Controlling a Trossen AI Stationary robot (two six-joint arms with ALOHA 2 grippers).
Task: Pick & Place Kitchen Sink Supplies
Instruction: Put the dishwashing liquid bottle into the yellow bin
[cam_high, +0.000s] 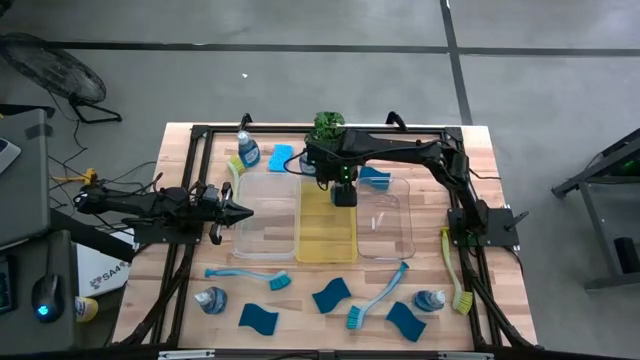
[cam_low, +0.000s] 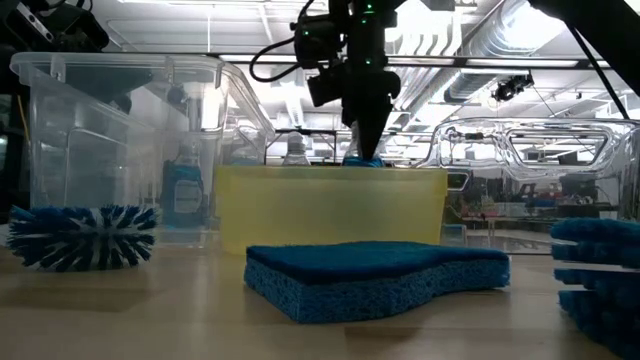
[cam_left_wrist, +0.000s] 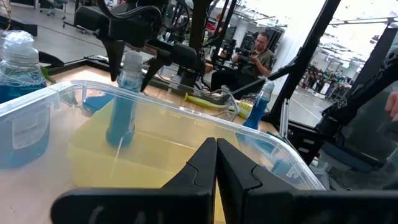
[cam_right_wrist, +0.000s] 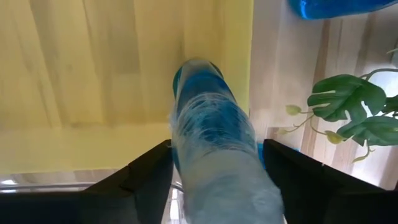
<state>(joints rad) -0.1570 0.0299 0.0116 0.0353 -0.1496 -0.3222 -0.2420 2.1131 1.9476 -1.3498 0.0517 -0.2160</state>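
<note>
Fingers of the right gripper are spread on either side of a soap bottle standing in the yellow tray. Release seems underway; a straight lift away is called for next. Left gripper fingers are pressed together, idle.

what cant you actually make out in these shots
- High view: the right hand covers the soap bottle over the yellow tray; bottle not visible there.
- Right wrist view: the bottle fills the lower middle of the frame; its base is hidden, so whether it touches the tray floor is unclear.
- Low view: the yellow tray's wall hides the bottle's lower part.
- Left wrist view: labels blurred.
</note>
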